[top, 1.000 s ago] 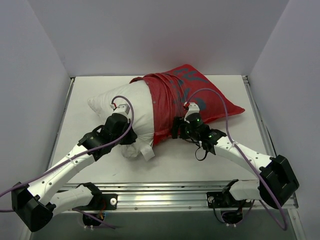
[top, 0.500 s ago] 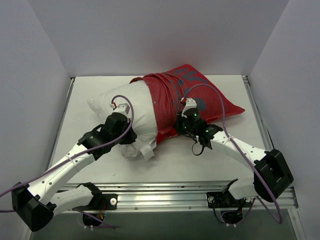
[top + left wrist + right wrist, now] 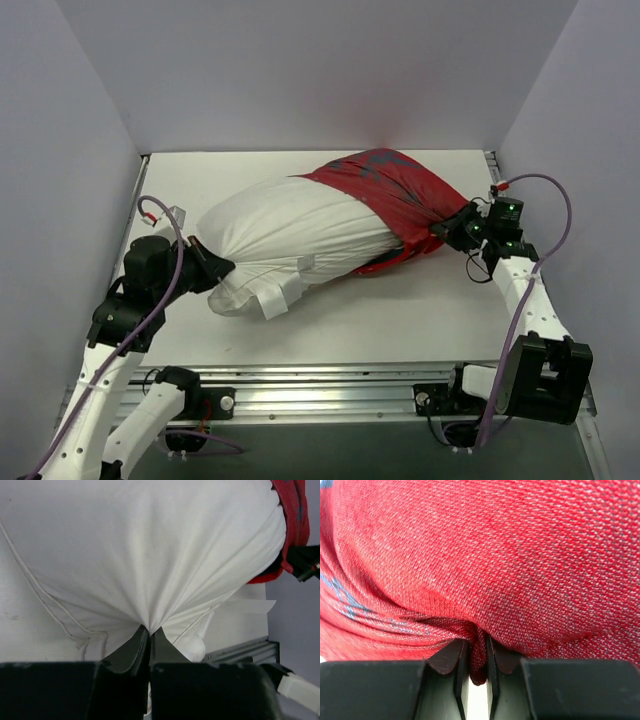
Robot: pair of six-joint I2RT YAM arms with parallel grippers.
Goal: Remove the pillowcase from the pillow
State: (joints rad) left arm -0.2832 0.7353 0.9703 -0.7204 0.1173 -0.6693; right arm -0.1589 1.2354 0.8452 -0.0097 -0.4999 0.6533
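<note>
The plump white pillow lies stretched across the middle of the white table, its long axis running from the left near side toward the right far side. Most of it is bare. The red pillowcase, with its grey-blue markings, is bunched over the right end only, gathering to a narrow point at the right. The left gripper is at the pillow's left end. In the left wrist view its jaws are drawn almost together on a pinch of white fabric, and taut creases fan out from that pinch across the pillow. Flat white fabric tags hang from the pillow's near edge, just right of that gripper. The right gripper sits at the gathered right tip of the pillowcase. The right wrist view shows its jaws nearly closed, with a fold of red knit cloth squeezed between them. The two arms reach out to opposite sides of the table, well apart.
</note>
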